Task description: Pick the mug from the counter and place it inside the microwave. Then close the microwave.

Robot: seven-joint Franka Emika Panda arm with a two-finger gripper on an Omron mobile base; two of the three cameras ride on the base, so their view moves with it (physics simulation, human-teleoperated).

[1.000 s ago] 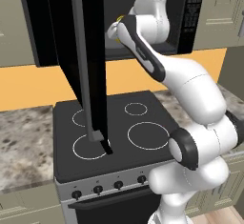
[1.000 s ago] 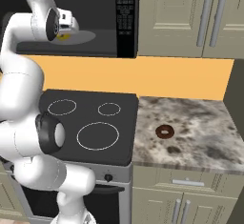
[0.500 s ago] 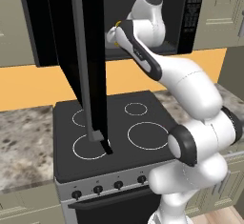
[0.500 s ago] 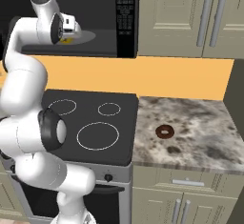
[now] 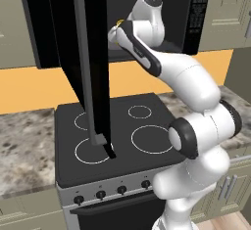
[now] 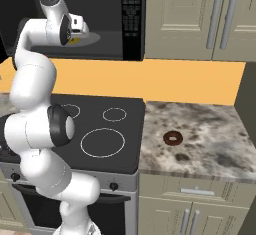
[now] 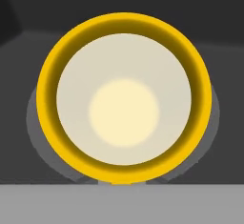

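A: Which step is this?

B: Placing, I'd judge. The mug sits dead centre in the hand view, seen straight down its cream inside, over the grey turntable of the microwave. From the right base view a bit of yellow shows under the hand, upper left, inside the cavity.

A: Is the hand clamped on it?

B: Its fingers are drawn together; a grip on the mug looks likely, though I can't see the contact.

A: Next?

B: Let go, back out, then swing the door, open at upper left, shut.
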